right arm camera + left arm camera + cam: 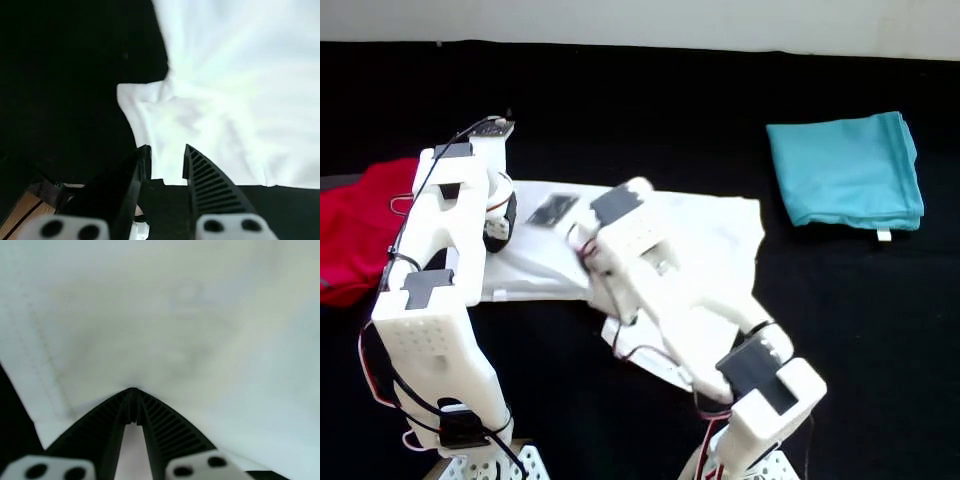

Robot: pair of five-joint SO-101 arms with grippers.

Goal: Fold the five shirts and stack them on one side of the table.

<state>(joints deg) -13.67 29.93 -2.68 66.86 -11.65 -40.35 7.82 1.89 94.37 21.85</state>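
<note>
The white shirt [720,225] lay spread at the middle of the surface [620,90], long axis side to side. The left claw [131,392] was closed, tips pinching its cloth. The right claw [165,152] stood slightly open and empty, the shirt's edge directly ahead.

black table [650,90], pale wall [720,20] behind

White shirt [720,225], teal shirt [845,170] at far right, red shirt [355,225] at left, on a black table [620,100]
</note>
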